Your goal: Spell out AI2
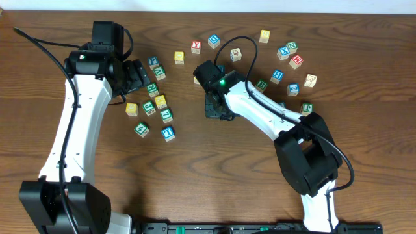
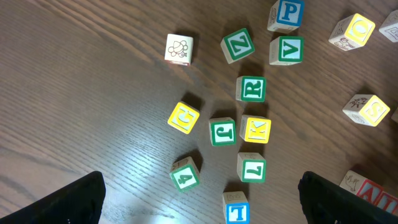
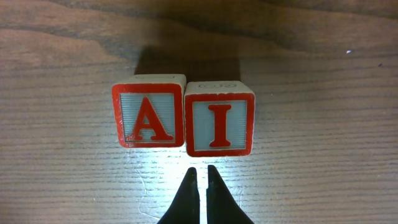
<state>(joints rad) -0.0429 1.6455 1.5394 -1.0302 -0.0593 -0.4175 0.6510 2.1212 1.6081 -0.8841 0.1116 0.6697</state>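
**A and I paired, right gripper closed just beside them**

In the right wrist view the A cube [image 3: 149,118] and the I cube [image 3: 219,119] lie touching on the table [image 3: 323,174] and read A then I. The right gripper [image 3: 200,177] has its fingers pressed together and holds nothing. Its tips sit just short of the seam between the two cubes. The left gripper [image 2: 200,186] is spread wide over other lettered cubes [image 2: 255,130]. Most of these are clear enough to read, but which of them bears the 2 I can't tell.
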